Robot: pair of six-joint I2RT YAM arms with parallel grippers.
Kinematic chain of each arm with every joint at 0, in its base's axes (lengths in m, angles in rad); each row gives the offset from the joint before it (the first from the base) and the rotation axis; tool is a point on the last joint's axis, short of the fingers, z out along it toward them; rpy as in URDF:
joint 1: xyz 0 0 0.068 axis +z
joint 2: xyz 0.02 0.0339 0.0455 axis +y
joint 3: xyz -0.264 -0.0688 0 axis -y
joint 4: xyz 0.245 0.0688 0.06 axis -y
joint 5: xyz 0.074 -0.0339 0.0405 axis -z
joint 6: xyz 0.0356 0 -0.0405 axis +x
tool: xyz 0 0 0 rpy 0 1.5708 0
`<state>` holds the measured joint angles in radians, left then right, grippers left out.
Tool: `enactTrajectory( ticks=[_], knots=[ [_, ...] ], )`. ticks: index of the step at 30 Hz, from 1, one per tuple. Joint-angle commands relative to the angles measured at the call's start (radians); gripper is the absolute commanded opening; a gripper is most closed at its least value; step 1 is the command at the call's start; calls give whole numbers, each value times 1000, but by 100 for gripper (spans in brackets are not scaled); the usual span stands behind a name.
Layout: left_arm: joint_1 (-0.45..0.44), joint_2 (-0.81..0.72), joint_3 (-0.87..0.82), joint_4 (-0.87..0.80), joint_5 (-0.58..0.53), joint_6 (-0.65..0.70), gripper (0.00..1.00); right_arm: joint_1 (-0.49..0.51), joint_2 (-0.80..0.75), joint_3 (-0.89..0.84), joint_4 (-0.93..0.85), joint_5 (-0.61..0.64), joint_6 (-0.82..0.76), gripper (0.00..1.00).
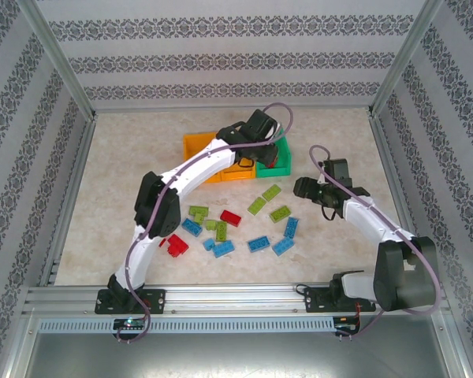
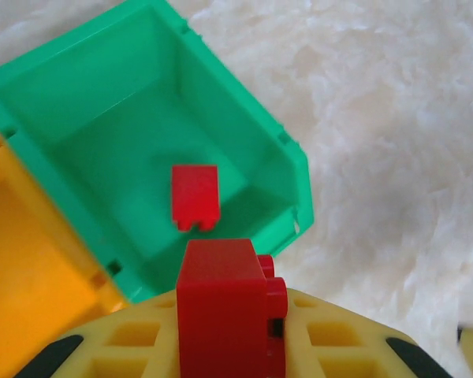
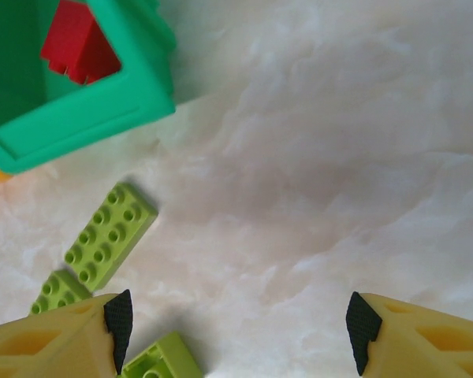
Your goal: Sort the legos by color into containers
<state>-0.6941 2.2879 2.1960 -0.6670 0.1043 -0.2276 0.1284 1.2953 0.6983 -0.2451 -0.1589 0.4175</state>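
A pale marbled table point(image 1: 126, 181), boxed in by patterned walls and an aluminium frame, holds the three bins at its far middle and a scatter of legos nearer the arms. The sort looks to be at an early stage. The left gripper point(image 2: 232, 346) hangs over the green bin point(image 2: 142, 126), its fingers pressed in on a red brick point(image 2: 225, 303), and a second red piece point(image 2: 195, 197) already lies on that bin's floor. The right gripper point(image 3: 236, 323) stands spread and empty above bare table, just beside a long lime brick point(image 3: 109, 235) and well clear of the bin's corner. Most of the work is left: on the table there are still lime bricks point(image 1: 280, 213), blue bricks point(image 1: 258, 243), a red block point(image 1: 231, 217) and a red cluster point(image 1: 174, 245) close to the left arm. That arm lies across the two orange bins point(image 1: 199, 148) in the overhead view, so their insides cannot be read. In the left wrist view one orange wall is cut off at the edge. The red piece in the green bin is blurred, so it is probably resting flat, but that is not sure. The left fingertips run off the bottom of their own view, and two lime pieces by the right fingers are clipped.
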Motion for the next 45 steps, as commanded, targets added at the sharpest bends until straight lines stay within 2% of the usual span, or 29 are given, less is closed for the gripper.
enactTrajectory(
  ticks=[1,4,9,14,19,23,28,31,36,40,45],
  knots=[
    [21,91,141,-26,98,-54,27,48,-25,-20,-1,17,13,75],
    [53,143,201,-4,128,-105,28,82,-35,-31,-13,49,20,75],
    [83,176,205,56,139,-152,31,134,-55,-36,-46,64,-4,74],
    [100,207,205,95,169,-186,34,227,-65,-22,-95,95,-67,81],
    [104,229,206,125,220,-211,38,268,-45,26,-110,89,-120,83],
    [107,224,205,120,238,-225,42,284,16,104,-184,182,-144,86],
    [107,177,173,109,234,-236,62,291,120,165,-183,118,-103,84],
    [107,118,114,118,227,-233,74,314,162,186,-160,120,-127,83],
    [108,-30,-58,170,187,-234,86,314,206,236,-181,189,-191,87],
    [117,-153,-269,261,160,-256,100,282,264,287,-212,129,-153,88],
    [125,-263,-454,305,150,-262,100,288,283,288,-176,67,-82,86]
  ],
)
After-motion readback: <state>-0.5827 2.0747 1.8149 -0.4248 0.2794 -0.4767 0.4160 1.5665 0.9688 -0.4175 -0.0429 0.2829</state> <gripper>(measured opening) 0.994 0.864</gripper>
